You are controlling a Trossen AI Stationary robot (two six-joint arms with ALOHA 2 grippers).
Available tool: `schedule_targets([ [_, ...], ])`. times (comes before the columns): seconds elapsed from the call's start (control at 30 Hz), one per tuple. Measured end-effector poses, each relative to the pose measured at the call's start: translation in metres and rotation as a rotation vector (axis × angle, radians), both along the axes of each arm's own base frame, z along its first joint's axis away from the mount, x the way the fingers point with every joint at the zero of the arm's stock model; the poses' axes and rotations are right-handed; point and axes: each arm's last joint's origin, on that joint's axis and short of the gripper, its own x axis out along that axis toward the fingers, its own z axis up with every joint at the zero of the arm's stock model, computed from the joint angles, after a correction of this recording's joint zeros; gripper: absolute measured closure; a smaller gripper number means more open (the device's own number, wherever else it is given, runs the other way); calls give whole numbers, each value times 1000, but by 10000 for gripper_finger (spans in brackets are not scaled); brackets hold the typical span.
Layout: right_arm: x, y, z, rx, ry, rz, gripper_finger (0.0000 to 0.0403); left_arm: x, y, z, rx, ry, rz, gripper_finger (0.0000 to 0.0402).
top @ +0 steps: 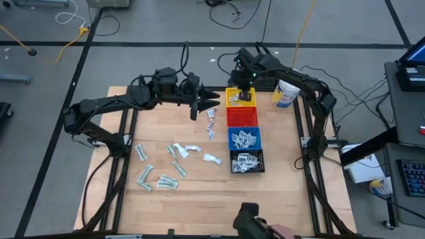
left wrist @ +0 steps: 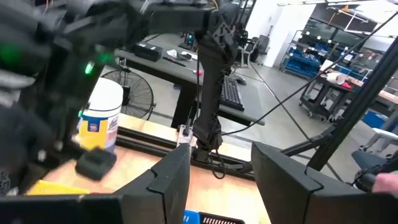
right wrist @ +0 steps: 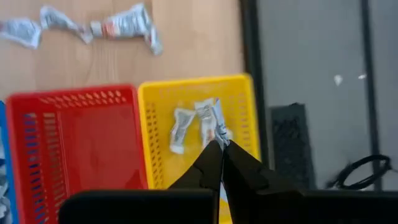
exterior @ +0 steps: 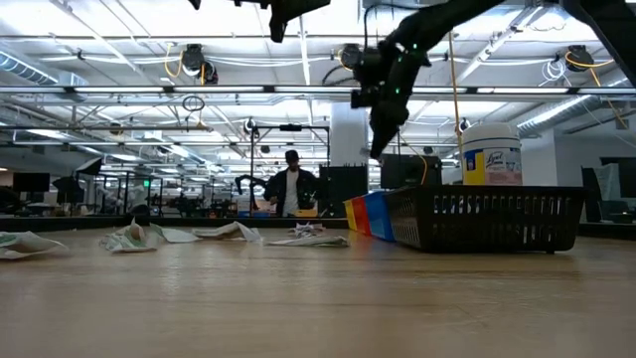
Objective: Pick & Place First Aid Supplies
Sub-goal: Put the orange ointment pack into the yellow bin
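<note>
Four bins stand in a row: yellow, red, blue and black. My right gripper hangs over the yellow bin, shut on a slim white-and-silver sachet. Two more sachets lie flat on that bin's floor. My left gripper stands open and level above the table, just left of the yellow bin, with nothing between its fingers. Several first aid supplies lie flat on the wood left of the bins, and others fill the blue and black bins. My right gripper pinches one end of the sachet between its two fingertips. The fingers slant down from the table's far right. The sachet sticks out past the tips, clear of the yellow bin's floor.
A big white jar with a yellow label stands right of the yellow bin. Three packets lie close to the red bin's left wall. The table's near edge is bare wood. A person stands far off in the room.
</note>
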Motion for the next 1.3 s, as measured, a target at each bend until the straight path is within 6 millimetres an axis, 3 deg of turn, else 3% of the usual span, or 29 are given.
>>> schedule_targets([
  [0.27,4,-1,-61,-31,25,10,403,0,0,-1,0,6,3,227],
  [0.4,1,1,-77,-56,60,29,382,0,0,-1,-1,8,3,227],
  [0.77,-2,3,-72,-54,46,57,236,0,0,-1,-5,8,4,227],
  [0.97,-2,4,-74,-14,40,28,216,0,0,-1,-33,9,-1,227],
  [1.13,-4,-1,-71,30,-16,-128,214,0,-1,-1,-61,11,-3,227],
  [1.3,-11,-2,-71,16,36,-248,218,0,-1,-3,-108,32,-1,227],
])
